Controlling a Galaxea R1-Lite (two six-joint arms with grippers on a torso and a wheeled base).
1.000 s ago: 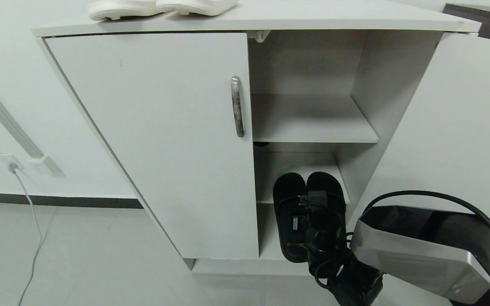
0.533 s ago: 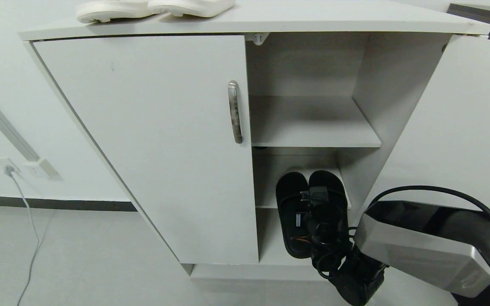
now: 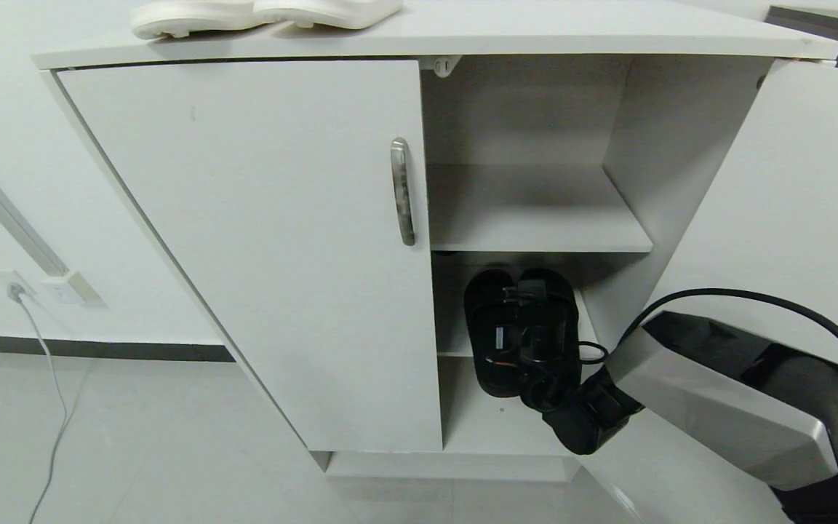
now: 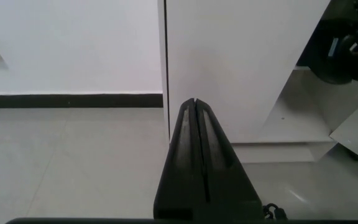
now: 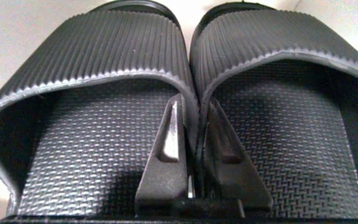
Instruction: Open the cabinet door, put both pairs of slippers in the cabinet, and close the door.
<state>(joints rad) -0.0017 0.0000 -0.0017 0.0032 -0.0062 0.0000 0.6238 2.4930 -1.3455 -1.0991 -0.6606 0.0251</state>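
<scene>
**In the open right bay: black pair gripped**

Lower centre of the head view, the black slippers are held side by side by the right gripper, toes tucked under the upper shelf of the cabinet. Its fingers are pinched narrow on the two touching inner straps. The white slippers are seen on the cabinet top, upper left. The left gripper is pressed together, nothing held, before the left door.
</scene>
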